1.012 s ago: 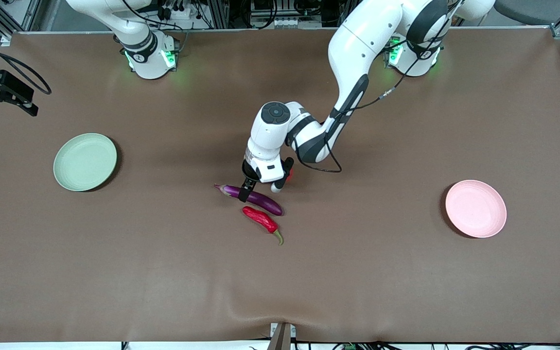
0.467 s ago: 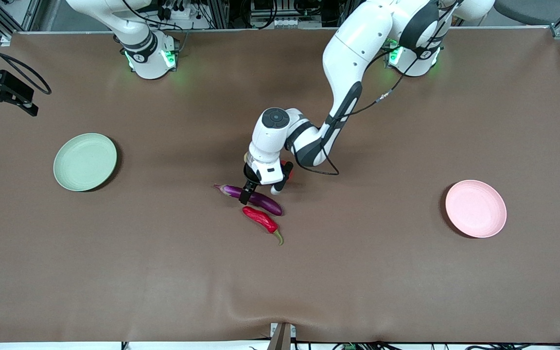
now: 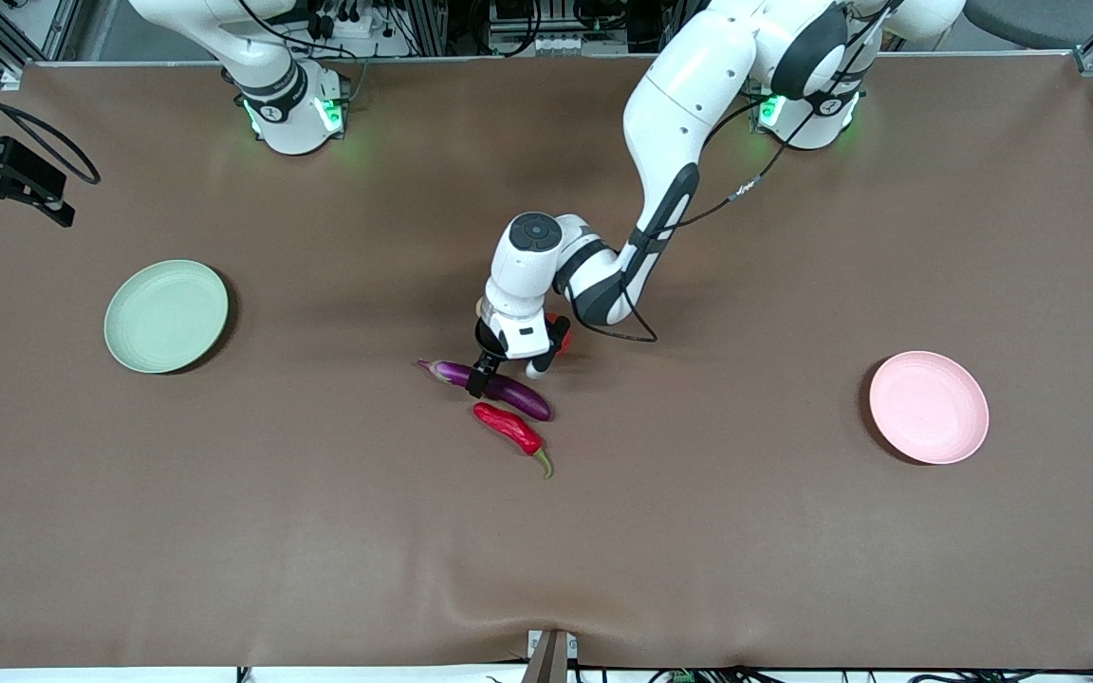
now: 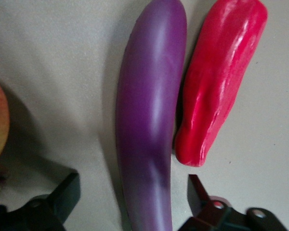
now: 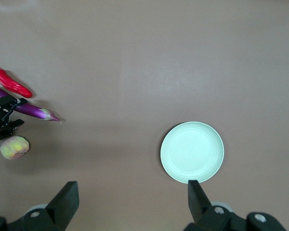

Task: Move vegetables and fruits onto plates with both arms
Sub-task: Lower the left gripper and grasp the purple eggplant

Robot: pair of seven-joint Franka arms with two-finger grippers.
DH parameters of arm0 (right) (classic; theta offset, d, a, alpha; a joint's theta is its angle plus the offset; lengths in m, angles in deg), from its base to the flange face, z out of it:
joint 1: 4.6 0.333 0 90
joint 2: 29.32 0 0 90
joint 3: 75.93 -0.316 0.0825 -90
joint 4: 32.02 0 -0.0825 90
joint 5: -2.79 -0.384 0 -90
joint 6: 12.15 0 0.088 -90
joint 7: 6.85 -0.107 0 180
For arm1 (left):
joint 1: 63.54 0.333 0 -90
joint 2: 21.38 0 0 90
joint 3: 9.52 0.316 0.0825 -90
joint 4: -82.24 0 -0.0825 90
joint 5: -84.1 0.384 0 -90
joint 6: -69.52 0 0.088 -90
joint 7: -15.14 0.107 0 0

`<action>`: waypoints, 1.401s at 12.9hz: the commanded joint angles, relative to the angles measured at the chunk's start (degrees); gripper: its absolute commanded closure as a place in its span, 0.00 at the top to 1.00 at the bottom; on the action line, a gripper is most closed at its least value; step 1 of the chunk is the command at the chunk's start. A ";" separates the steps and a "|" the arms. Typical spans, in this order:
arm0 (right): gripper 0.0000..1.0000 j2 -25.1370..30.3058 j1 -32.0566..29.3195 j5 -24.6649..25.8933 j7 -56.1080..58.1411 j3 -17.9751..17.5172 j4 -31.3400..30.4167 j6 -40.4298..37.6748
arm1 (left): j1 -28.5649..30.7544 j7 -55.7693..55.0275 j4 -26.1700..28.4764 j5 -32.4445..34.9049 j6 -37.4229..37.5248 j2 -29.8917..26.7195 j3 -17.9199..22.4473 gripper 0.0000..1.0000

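Front view, going left to right: green plate (image 3: 166,316) near the right arm's end of the worktop (image 3: 319,550), nothing on it. Right hand (image 5: 130,207) up high over that end, fingers wide apart, nothing held, arm waiting. Mid-worktop: left hand (image 3: 487,365) down over the eggplant (image 3: 494,387), fingers straddling it near the cap end, still spread with gaps each side, not gripping. Chili pepper (image 3: 511,432) lies just beside the eggplant at its 5 o'clock, nearer the front camera, stem pointing to 5. Peach (image 5: 14,147) sits close by the left hand, mostly hidden under the wrist in front view. Pink plate (image 3: 929,407) near the left arm's end, bare.
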 commanded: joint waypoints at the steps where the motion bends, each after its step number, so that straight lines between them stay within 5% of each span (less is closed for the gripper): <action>1: 1.00 -0.16 -0.26 -0.93 0.72 -0.08 0.68 -0.38 | -0.96 -2.44 -1.29 1.12 -2.17 1.35 1.52 0.03; 8: 1.00 -0.16 -0.35 -0.93 0.72 -0.08 0.68 -0.47 | -0.70 -2.71 -0.94 0.77 -0.25 -3.20 1.52 0.00; 18: 1.00 -0.16 -0.35 -0.93 0.72 -0.08 0.68 -0.55 | 10.97 -1.74 -0.41 1.47 24.10 -18.42 1.43 0.00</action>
